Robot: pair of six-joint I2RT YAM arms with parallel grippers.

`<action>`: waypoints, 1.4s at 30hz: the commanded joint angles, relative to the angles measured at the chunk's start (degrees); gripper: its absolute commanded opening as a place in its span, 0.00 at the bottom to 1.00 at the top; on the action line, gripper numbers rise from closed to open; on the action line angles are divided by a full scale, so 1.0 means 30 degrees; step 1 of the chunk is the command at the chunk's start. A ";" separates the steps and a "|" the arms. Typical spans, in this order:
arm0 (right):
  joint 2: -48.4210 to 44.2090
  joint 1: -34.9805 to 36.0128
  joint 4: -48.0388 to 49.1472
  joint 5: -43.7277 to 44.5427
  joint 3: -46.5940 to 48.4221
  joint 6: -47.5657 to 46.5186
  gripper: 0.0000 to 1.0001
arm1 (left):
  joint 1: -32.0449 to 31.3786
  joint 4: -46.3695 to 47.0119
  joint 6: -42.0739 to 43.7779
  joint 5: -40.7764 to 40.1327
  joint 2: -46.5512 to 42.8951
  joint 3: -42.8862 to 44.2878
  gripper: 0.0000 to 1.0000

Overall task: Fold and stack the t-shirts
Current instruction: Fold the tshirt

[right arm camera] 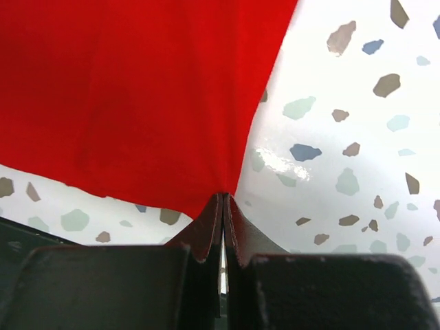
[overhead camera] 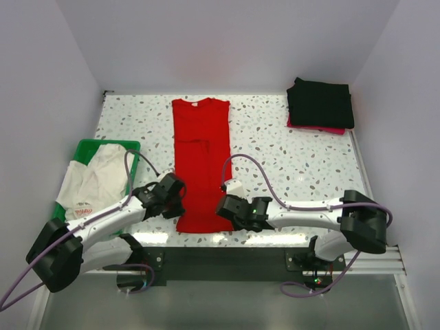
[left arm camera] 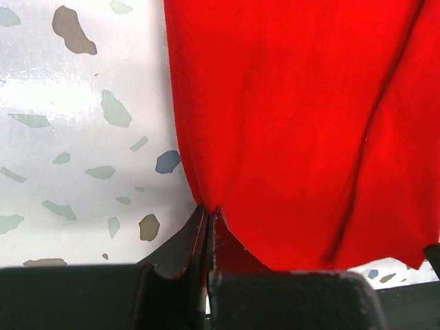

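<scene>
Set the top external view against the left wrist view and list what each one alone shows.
Top only: the white t-shirt in the green basket, the black folded t-shirts, the right gripper. Left wrist only: the hem corner nipped between shut jaws. Both: the left gripper, the red t-shirt, the speckled table.

Both arms stretch low from the near edge of the table, the left arm and right arm angling inward. The left gripper is clamped tight on the red t-shirt at its left edge. The right gripper pinches the right edge.
</scene>
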 commanded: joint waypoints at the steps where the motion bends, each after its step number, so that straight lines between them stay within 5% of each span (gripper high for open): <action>1: -0.0909 0.0086 -0.0715 0.0925 -0.0532 0.0672 0.00 | -0.0104 -0.0571 -0.0710 0.0349 -0.0696 -0.0105 0.00; 16: -0.1466 0.0086 0.0628 -0.0010 -0.1734 0.0734 0.01 | -0.0074 -0.1597 -0.2733 0.0730 -0.2191 -0.1188 0.00; 20: -0.2431 0.0086 0.2330 -0.1708 -0.2349 0.0177 0.16 | -0.0074 -0.1713 -0.1946 0.1082 -0.1928 -0.0926 0.01; 26: -0.4363 -0.0001 0.1105 -0.1362 -0.2088 -0.0438 0.38 | -0.0074 -0.2065 -0.0306 0.1463 -0.2395 0.0594 0.34; 30: -0.4573 -0.2507 0.0105 -0.1327 -0.0831 -0.1579 0.40 | -0.0074 -0.1863 0.1306 0.1696 -0.2573 0.2058 0.44; 32: -0.4223 -0.4620 0.1009 -0.3695 -0.0506 -0.2721 0.40 | -0.0074 -0.0725 0.2183 0.2221 -0.2368 0.2531 0.44; 36: -0.0750 -0.8404 0.2568 -0.5287 0.2556 -0.4070 0.40 | -0.0133 0.1829 0.2686 0.3924 -0.0733 0.2795 0.43; 42: 0.4731 -1.0165 0.4001 -0.6660 0.6780 -0.4658 0.40 | -0.0454 0.4697 0.3505 0.5210 0.1028 0.2825 0.43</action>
